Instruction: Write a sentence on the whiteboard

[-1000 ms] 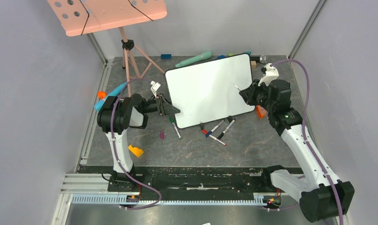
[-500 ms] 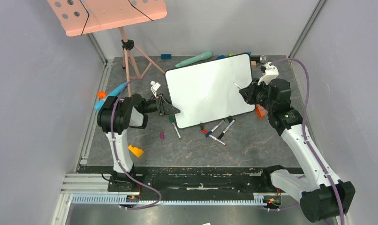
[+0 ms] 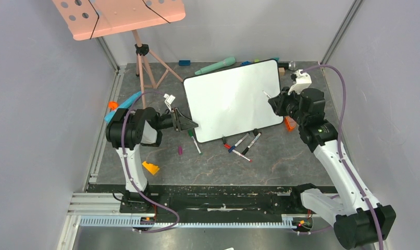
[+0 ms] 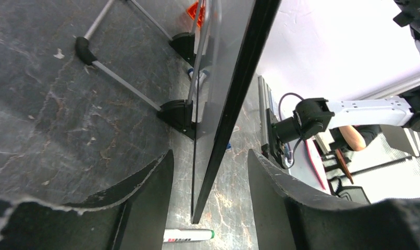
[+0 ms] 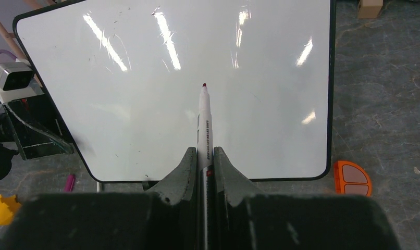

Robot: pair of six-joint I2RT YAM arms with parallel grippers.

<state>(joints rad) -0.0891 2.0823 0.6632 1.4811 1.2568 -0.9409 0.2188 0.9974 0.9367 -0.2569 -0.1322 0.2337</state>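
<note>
Left wrist: whiteboard (image 4: 234,104) edge, apparently free.

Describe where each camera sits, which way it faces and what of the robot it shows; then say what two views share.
Top external: above and behind the arms, looking down; both show, the left gripper at the whiteboard edge, the right gripper holding a marker.
Left wrist: low by the table, looking along the whiteboard edge between its own open fingers.
Right wrist: facing the whiteboard's blank front, its own fingers shut on the marker.
Shared: both wrist views show the whiteboard.
</note>
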